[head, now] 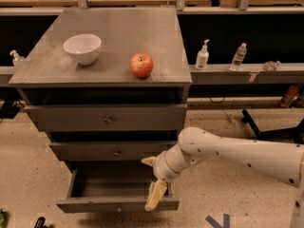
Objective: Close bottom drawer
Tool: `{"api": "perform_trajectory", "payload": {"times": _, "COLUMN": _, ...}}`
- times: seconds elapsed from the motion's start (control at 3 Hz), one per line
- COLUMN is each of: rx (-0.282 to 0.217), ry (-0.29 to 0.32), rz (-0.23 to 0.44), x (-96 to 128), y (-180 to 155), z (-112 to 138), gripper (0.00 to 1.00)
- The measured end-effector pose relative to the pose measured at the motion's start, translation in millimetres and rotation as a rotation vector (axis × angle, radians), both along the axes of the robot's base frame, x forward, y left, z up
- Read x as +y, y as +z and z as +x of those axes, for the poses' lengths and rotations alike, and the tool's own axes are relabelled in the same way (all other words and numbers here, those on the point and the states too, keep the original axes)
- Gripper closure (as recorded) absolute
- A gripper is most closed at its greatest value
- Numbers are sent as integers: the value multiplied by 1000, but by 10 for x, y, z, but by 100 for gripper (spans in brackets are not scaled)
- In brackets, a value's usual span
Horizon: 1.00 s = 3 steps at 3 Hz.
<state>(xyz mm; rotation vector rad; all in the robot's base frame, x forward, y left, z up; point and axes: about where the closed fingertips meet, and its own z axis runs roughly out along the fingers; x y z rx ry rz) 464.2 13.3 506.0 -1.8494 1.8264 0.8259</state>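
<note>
Gripper [149, 184]: at the end of the white arm [237, 153], low in front of the grey cabinet [118, 32]; two tan fingers [156, 196] spread apart, nothing held between them.
Fingers: one long, hanging down across the top edge of the low front panel near its right end, contact there not clear; the other a short tip pointing left, just under the middle drawer.
Bottom drawer [95, 205]: right below the gripper and stretching off to its left; pulled well out, box open to view, front panel nearest the camera.
Middle drawer [111, 151]: just above the gripper, pushed in.
Top drawer [107, 118]: higher above the gripper, pushed in.
Apple [141, 65]: far above the gripper, almost straight up from it, on the cabinet top near the front edge.
White bowl [82, 48]: up and well to the left of the gripper, on the same top.
Pump bottle [202, 56]: up and to the right of the gripper, on a ledge beside the cabinet.
Water bottle [238, 56]: further right along that ledge.
</note>
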Motion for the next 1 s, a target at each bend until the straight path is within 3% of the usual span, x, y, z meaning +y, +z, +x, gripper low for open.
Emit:
{"api": "perform_trajectory", "payload": {"times": 0.33, "rx": 74, "ry": 63, "rz": 55, "x": 91, "y": -1000, "z": -184, "gripper": 0}}
{"api": "perform_trajectory", "payload": {"times": 0.67, "rx": 74, "ry": 111, "rz": 99, "x": 152, "y": -1324, "z": -244, "gripper": 0}}
{"api": "perform_trajectory", "payload": {"times": 1.0, "rx": 79, "ry": 117, "rz": 108, "x": 169, "y": -1389, "z": -269, "gripper": 0}}
